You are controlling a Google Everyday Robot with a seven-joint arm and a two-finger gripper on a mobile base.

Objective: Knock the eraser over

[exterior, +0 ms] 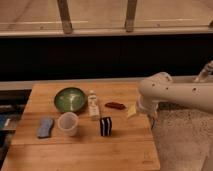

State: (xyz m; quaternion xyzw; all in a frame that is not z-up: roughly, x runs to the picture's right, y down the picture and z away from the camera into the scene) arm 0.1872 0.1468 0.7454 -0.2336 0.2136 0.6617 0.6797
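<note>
The eraser (pixel 105 126) stood upright near the middle of the worktop (pixel 80 150), right of the cup (pixel 68 123), below the bottle (pixel 93 105). The pincer (pixel 133 111) hung to its right, apart from it; whether released or clenched could not be told

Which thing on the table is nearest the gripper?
The flat red item, beside the gripper at the right edge of the table; the striped eraser stands farther off, nearer the front.
</note>
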